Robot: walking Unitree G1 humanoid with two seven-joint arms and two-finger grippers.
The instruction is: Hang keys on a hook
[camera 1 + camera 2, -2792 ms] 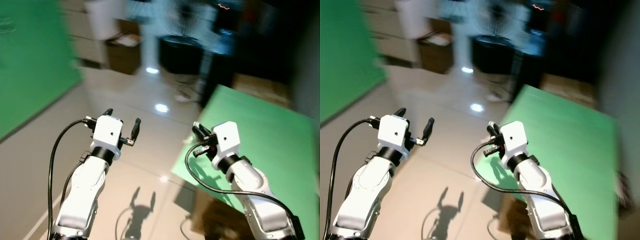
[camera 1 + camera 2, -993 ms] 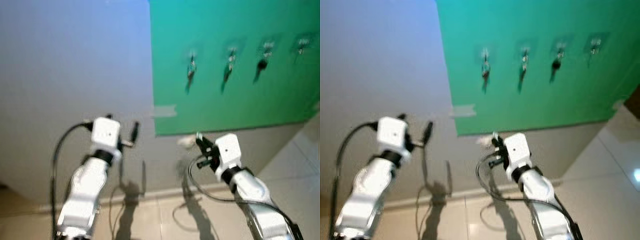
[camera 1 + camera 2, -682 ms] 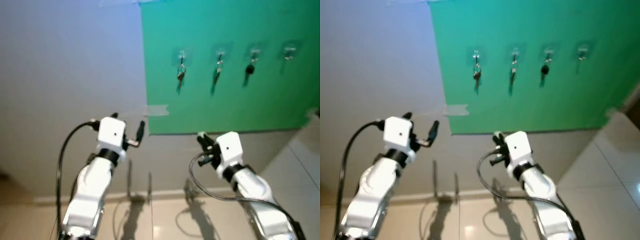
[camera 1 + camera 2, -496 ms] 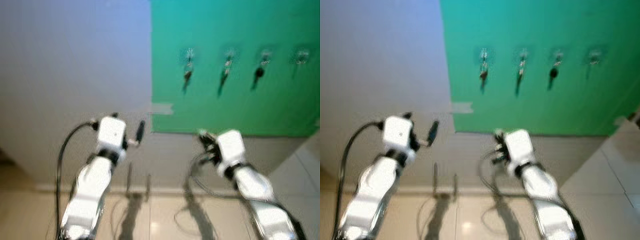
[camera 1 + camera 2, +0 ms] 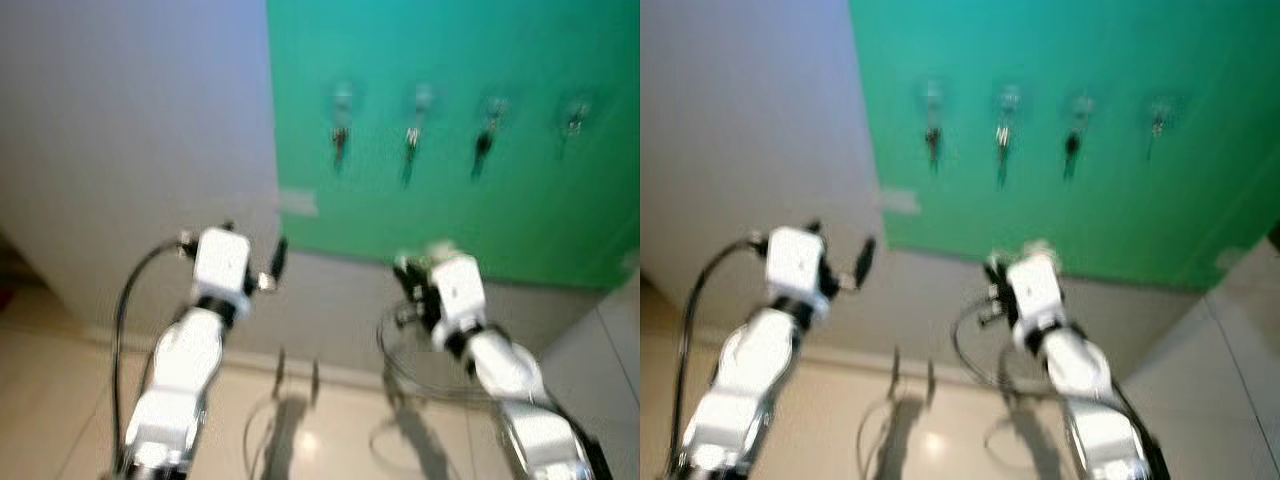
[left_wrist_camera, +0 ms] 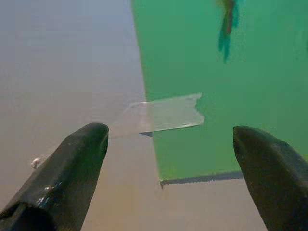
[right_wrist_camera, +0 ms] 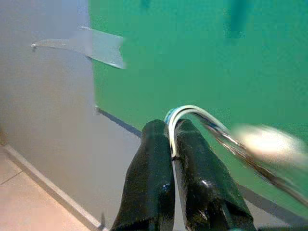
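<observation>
Keys point(image 7: 226, 134) sit pinched by their ring in the right tool point(image 7: 173, 144), below the green board point(image 5: 450, 130), long axis running out sideways from the tips. Judged best: approach the rightmost hook point(image 5: 574, 118), seemingly free, ring held level. Left tool point(image 6: 168, 159) stands spread, idle.

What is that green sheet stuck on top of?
The green sheet hangs flat on a grey wall, taped at its edge. The wall behind it is in view to the left of the sheet and below it.
</observation>
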